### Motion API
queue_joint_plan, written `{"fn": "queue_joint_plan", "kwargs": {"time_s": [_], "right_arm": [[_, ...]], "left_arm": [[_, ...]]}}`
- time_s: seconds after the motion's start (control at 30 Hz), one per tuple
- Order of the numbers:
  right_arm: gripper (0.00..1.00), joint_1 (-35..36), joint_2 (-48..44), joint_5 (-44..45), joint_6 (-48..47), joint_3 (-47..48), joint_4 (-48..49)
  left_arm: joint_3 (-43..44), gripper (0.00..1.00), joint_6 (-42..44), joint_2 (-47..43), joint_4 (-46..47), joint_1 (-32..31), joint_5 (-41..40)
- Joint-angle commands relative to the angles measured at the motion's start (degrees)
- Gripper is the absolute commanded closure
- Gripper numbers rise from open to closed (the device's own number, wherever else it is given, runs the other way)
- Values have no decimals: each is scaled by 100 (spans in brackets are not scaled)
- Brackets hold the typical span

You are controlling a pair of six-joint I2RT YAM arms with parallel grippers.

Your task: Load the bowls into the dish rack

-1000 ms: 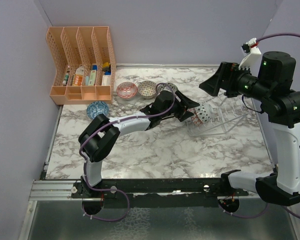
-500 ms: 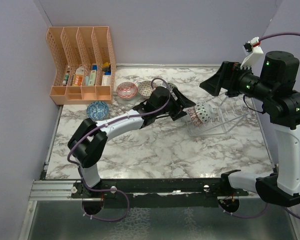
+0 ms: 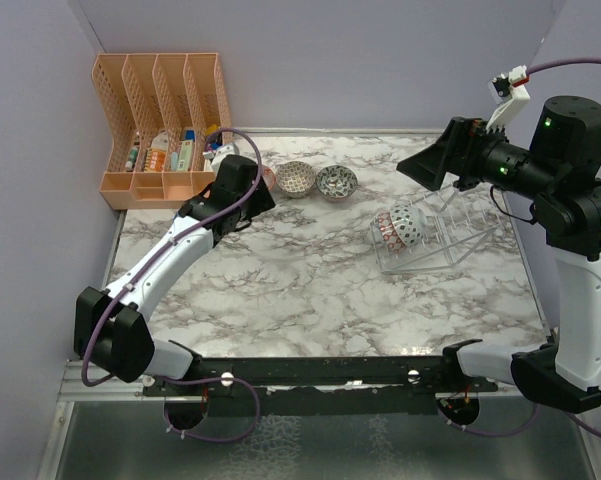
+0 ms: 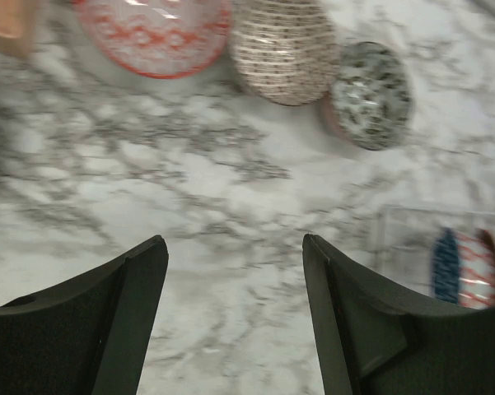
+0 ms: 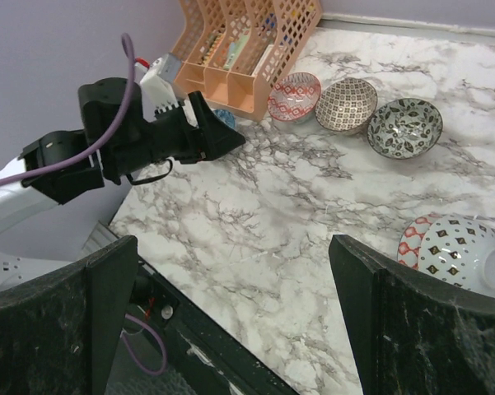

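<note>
Pose, left arm: the base is at the near edge of the table (image 3: 310, 290). The elbow is folded low and out to the left. The forearm runs diagonally toward the far left, and the wrist ends just in front of the orange organizer (image 3: 165, 125).
State, left pincer (image 4: 232, 241): the fingers are spread wide with nothing between them. It hangs above bare marble on the near side of the row of loose bowls.
Pose, right arm: the column stands upright at the right edge of the table. The upper link is bent over at the top, and the forearm points left, raised well above the dish rack (image 3: 440, 245).
State, right pincer (image 5: 231, 243): the fingers are spread wide and hold nothing. It is carried high and aimed down across the table.
Position, loose row: the pink bowl (image 5: 294, 95), brown-patterned bowl (image 5: 346, 103) and grey bowl (image 5: 405, 127) sit upright at the far side, each just beside the next. The pink bowl is nearest the orange organizer.
Position, blue bowl (image 5: 223, 118): only a sliver shows past the left pincer, at the foot of the orange organizer.
Position, racked bowls: the red-patterned bowl (image 3: 385, 226) and white bowl (image 3: 407, 224) stand on edge, side by side, at the left end of the dish rack.
Position, dish rack: it is clear plastic and sits on the right half of the table, well apart from the loose row.
</note>
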Motion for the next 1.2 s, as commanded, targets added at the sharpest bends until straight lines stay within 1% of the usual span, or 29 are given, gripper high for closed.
{"fn": "queue_joint_plan", "kwargs": {"time_s": [0.0, 0.1, 0.2, 0.27, 0.37, 0.47, 0.63, 0.77, 0.93, 1.07, 1.1, 1.17], "right_arm": [[1, -22, 4, -380, 62, -46, 285], [1, -22, 8, -407, 62, -68, 274], [1, -22, 15, -430, 48, -74, 244], [1, -22, 26, -418, 23, -65, 203], [1, -22, 45, -388, -8, -41, 140], [1, -22, 43, -333, -18, -34, 118], [1, -22, 18, -243, -13, -25, 106], [1, -22, 2, -189, -20, -42, 96], [1, -22, 25, -179, -8, -68, 132], [1, -22, 43, -150, -5, -108, 165], [1, -22, 43, -145, -8, -119, 167], [1, -22, 52, -139, -1, -108, 171]], "left_arm": [[-349, 32, 1221, 13, -602, 472, -1183], [-498, 32, 1814, 53, -344, 641, -1552], [-682, 32, 2391, 159, 99, 819, -1686], [-760, 32, 2723, 306, 381, 927, -1646], [-732, 33, 3046, 655, 526, 1077, -1553], [-753, 37, 3320, 930, 820, 1209, -1193], [-679, 39, 3451, 1314, 965, 1493, -620], [-786, 40, 3544, 1470, 1008, 1584, -117], [-1037, 41, 3549, 1599, 1073, 1591, 56], [-1199, 43, 3592, 1605, 1108, 1591, 28], [-1226, 44, 3607, 1617, 1106, 1591, -8], [-1278, 51, 3619, 1618, 1110, 1591, -124]]}}
